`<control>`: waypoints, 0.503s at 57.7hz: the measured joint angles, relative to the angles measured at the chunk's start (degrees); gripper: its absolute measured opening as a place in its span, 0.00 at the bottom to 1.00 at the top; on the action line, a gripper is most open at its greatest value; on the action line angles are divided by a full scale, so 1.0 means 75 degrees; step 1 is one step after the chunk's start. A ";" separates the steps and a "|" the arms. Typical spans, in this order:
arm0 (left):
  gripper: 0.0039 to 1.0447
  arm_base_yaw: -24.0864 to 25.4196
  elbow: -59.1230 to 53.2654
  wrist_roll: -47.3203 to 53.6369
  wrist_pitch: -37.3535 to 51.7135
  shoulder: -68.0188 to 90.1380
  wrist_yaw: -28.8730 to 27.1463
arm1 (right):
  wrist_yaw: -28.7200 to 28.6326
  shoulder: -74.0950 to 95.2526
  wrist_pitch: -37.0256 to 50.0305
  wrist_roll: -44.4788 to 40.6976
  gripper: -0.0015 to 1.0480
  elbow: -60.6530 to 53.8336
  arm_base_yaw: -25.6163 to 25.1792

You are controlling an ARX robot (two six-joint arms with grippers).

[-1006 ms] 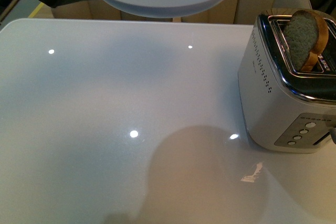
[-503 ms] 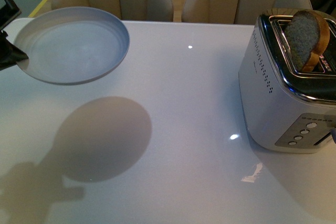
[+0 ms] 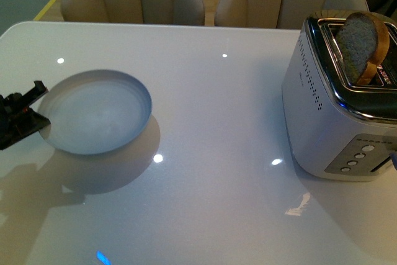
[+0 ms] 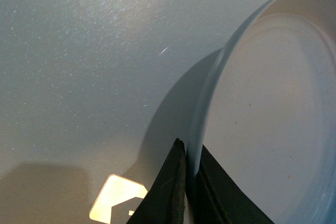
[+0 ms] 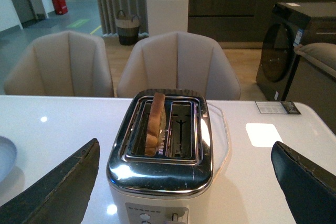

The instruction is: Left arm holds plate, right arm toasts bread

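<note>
Front view: the left gripper [image 3: 25, 119], at the left edge of the table [image 3: 217, 203], clamps the rim of the plate [image 3: 96, 113]. The plate sits low over the surface, contact undetermined. The bread [image 3: 363, 44] stands upright in the toaster [image 3: 329, 128], far right.

Left wrist view: both fingers [image 4: 168, 192] pinch the rim.

Right wrist view: the right gripper [image 5: 185, 148] is spread wide, holding nothing, facing the toaster. The bread occupies one of two slots.
</note>
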 joint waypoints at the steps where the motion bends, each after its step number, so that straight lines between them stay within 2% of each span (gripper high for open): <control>1: 0.03 0.0006 0.0006 0.0003 0.0017 0.0038 0.0003 | 0.0000 0.0000 0.0000 0.0000 0.91 0.0000 0.0000; 29: 0.03 0.0064 0.0102 0.0006 0.0323 0.0501 0.0189 | 0.0000 0.0000 0.0000 0.0000 0.91 0.0000 0.0000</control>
